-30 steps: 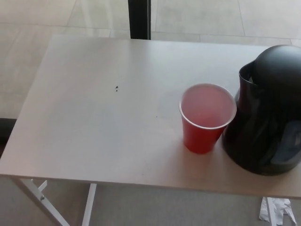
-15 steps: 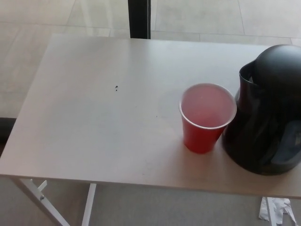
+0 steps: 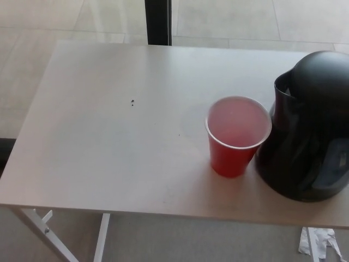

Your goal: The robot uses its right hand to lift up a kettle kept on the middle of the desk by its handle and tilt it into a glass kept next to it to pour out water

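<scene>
A black kettle [image 3: 310, 125] stands upright on the pale desk [image 3: 109, 136] at the right edge of the head view, its spout facing left. Its handle is cut off by the picture's right edge. A red plastic cup [image 3: 237, 136] stands upright just left of the kettle, nearly touching it; its inside looks pale and I cannot tell whether it holds water. Neither of my hands shows in the picture.
The desk's front edge runs along the bottom, with white legs [image 3: 41, 229] below at the left. A dark post [image 3: 158, 22] stands behind the desk's far edge. Crumpled white paper [image 3: 319, 244] lies on the floor at the bottom right.
The whole picture has shifted slightly to the left, so the camera moved. The kettle and the cup have kept their places on the desk.
</scene>
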Tool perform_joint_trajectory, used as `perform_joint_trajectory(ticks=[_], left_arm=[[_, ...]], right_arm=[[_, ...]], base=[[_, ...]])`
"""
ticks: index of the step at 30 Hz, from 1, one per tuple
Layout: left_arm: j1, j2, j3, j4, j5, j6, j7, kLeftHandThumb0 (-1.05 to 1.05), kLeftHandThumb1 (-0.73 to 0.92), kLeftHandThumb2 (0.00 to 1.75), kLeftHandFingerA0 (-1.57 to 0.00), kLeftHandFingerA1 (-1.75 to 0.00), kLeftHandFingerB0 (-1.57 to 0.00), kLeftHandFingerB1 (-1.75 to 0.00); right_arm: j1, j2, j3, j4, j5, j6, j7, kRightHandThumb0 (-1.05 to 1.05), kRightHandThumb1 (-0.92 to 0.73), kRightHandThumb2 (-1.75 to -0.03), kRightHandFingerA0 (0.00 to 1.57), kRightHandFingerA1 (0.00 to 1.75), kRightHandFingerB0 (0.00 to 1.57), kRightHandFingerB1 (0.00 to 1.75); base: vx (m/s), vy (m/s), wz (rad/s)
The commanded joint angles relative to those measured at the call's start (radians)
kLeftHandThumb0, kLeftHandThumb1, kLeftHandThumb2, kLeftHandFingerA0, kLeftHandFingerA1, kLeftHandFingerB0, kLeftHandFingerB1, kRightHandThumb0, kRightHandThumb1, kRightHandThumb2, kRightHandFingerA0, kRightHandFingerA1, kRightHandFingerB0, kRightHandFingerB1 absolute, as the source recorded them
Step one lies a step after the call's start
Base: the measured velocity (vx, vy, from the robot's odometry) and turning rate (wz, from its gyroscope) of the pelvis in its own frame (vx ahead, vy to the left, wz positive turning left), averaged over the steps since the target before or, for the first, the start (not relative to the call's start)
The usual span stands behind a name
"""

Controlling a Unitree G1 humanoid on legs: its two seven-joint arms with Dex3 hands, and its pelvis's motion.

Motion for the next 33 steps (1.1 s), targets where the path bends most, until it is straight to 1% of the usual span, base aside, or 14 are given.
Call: perform_joint_trajectory(ticks=[1, 10, 11, 12, 14, 15, 16, 18, 20, 21, 29, 30, 31, 33], left_arm=[[-0.001, 0.019, -0.004, 0.002, -0.005, -0.017, -0.007, -0.66, 0.75, 0.62, -0.54, -0.48, -0.38, -0.39], [-0.001, 0.018, -0.008, -0.001, -0.005, -0.017, 0.005, -0.68, 0.74, 0.62, -0.58, -0.5, -0.4, -0.4], [-0.005, 0.019, -0.003, 0.008, -0.011, -0.014, -0.003, -0.69, 0.58, 0.97, -0.48, -0.6, -0.32, -0.52], [0.0, 0.02, -0.006, 0.0, -0.009, -0.014, -0.002, -0.66, 0.75, 0.63, -0.56, -0.51, -0.4, -0.41], [0.005, 0.018, -0.006, 0.002, -0.006, -0.026, 0.0, -0.73, 0.59, 0.99, -0.53, -0.63, -0.32, -0.52], [0.005, 0.018, -0.006, 0.003, -0.007, -0.027, -0.003, -0.71, 0.75, 0.62, -0.57, -0.52, -0.4, -0.4], [0.01, 0.017, -0.005, -0.009, -0.01, -0.022, -0.006, -0.72, 0.6, 0.98, -0.51, -0.61, -0.31, -0.52], [0.009, 0.015, -0.003, -0.004, -0.012, -0.02, -0.003, -0.71, 0.59, 0.99, -0.52, -0.62, -0.32, -0.53], [0.006, 0.013, -0.001, 0.0, -0.014, -0.019, -0.001, -0.74, 0.6, 0.98, -0.54, -0.63, -0.35, -0.54], [0.007, 0.013, 0.0, 0.0, -0.014, -0.017, -0.005, -0.72, 0.75, 0.62, -0.56, -0.52, -0.39, -0.43], [0.011, 0.011, -0.005, -0.003, -0.01, -0.016, -0.003, -0.7, 0.76, 0.63, -0.58, -0.51, -0.39, -0.41], [0.01, 0.011, -0.006, 0.0, -0.009, -0.016, -0.002, -0.7, 0.76, 0.63, -0.58, -0.5, -0.39, -0.41], [0.009, 0.011, -0.007, 0.001, -0.009, -0.017, -0.005, -0.7, 0.59, 0.99, -0.51, -0.62, -0.32, -0.53], [0.002, 0.011, -0.008, 0.006, -0.007, -0.009, 0.0, -0.71, 0.61, 0.98, -0.53, -0.61, -0.34, -0.53]], right_arm=[[-0.028, -0.003, 0.022, 0.034, -0.048, 0.008, 0.002, -0.61, -0.44, -0.84, 0.0, 0.32, 0.01, 0.32], [-0.123, 0.038, 0.02, 0.044, -0.06, 0.024, -0.042, -0.59, -0.49, -0.78, 0.16, 0.48, 0.12, 0.4], [-0.135, 0.043, 0.02, 0.051, -0.062, 0.031, -0.047, -0.59, -0.49, -0.78, 0.16, 0.48, 0.12, 0.4], [-0.143, 0.051, 0.016, 0.055, -0.056, 0.034, -0.047, -0.58, -0.49, -0.78, 0.18, 0.49, 0.13, 0.41], [-0.157, 0.065, 0.012, 0.072, -0.057, 0.039, -0.058, -0.63, -0.49, -0.8, 0.22, 0.5, 0.14, 0.41], [-0.163, 0.074, 0.009, 0.078, -0.058, 0.047, -0.066, -0.64, -0.48, -0.8, 0.23, 0.5, 0.15, 0.41], [-0.167, 0.08, 0.008, 0.082, -0.059, 0.059, -0.073, -0.61, -0.49, -0.8, 0.24, 0.51, 0.16, 0.42], [-0.17, 0.094, 0.007, 0.096, -0.067, 0.063, -0.087, -0.6, -0.48, -0.8, 0.29, 0.52, 0.19, 0.42], [-0.169, 0.103, 0.004, 0.1, -0.07, 0.061, -0.094, -0.59, -0.49, -0.8, 0.33, 0.53, 0.19, 0.43], [-0.166, 0.11, 0.001, 0.106, -0.068, 0.054, -0.095, -0.52, -0.62, -0.58, 0.42, 0.48, 0.28, 0.33], [-0.172, 0.168, -0.027, 0.132, -0.046, 0.076, -0.115, -0.5, -0.49, -0.81, 0.6, 0.72, 0.26, 0.46], [-0.173, 0.171, -0.024, 0.129, -0.049, 0.086, -0.117, -0.44, -0.6, -0.58, 0.67, 0.69, 0.3, 0.34], [-0.169, 0.17, -0.01, 0.122, -0.065, 0.091, -0.12, -0.44, -0.62, -0.58, 0.69, 0.61, 0.31, 0.33], [-0.163, 0.176, -0.001, 0.108, -0.074, 0.104, -0.133, -0.4, -0.62, -0.59, 0.79, 0.57, 0.36, 0.35]], base=[[0.0, 0.0, 0.0], [0.0, 0.0, 0.0], [0.0, 0.0, 0.0], [0.0, 0.0, 0.0], [0.0, 0.0, 0.0], [0.0, 0.0, 0.0], [0.0, 0.0, 0.0], [0.0, 0.0, 0.0], [0.0, 0.0, 0.0], [0.0, 0.0, 0.0], [0.0, 0.0, 0.0], [0.0, 0.0, 0.0], [0.0, 0.0, 0.0], [0.0, 0.0, 0.0]])
